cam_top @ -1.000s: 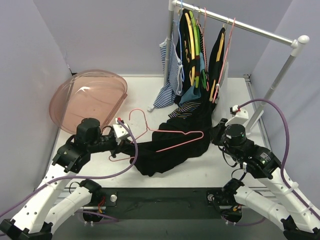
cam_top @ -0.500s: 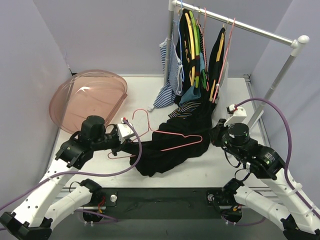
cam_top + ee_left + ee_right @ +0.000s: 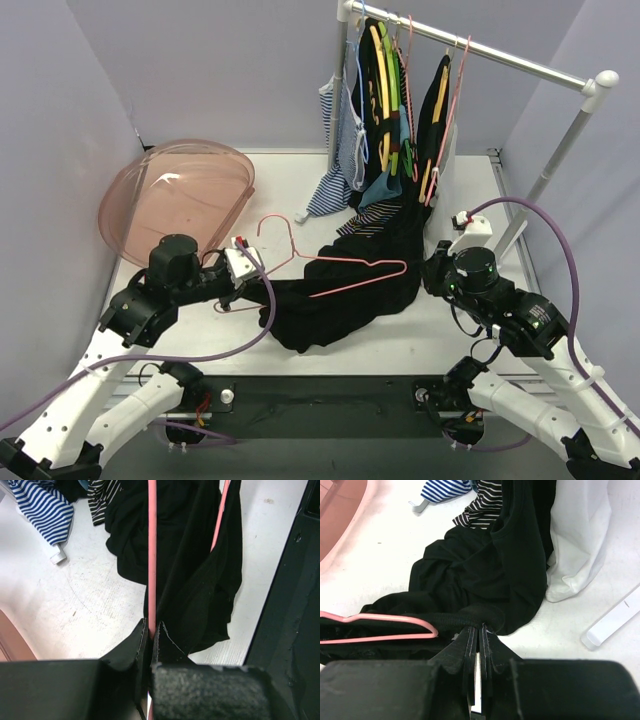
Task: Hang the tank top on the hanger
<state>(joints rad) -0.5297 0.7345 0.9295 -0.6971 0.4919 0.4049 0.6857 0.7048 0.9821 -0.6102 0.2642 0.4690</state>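
Observation:
The pink hanger (image 3: 355,277) lies across the black tank top (image 3: 330,310) at the table's middle, its hook (image 3: 275,228) pointing back left. My left gripper (image 3: 250,285) is shut on the hanger's left end. In the left wrist view its jaws (image 3: 151,630) pinch the pink bar (image 3: 151,555), with black fabric (image 3: 200,580) beyond. My right gripper (image 3: 427,270) is shut on the tank top's right edge. In the right wrist view (image 3: 479,626) it pinches a bunched black strap (image 3: 470,616) just right of the hanger's corner (image 3: 427,627).
A pink domed tub (image 3: 180,195) sits at back left. A clothes rail (image 3: 480,48) at back right holds several garments on yellow, green and pink hangers. A long black garment (image 3: 405,215) and a blue-and-white striped top (image 3: 335,185) drape down to the table. A white cloth (image 3: 580,555) lies right.
My left gripper swung right with the hanger half a second ago and has moved back left. The right gripper shifted slightly left and keeps hold of the fabric.

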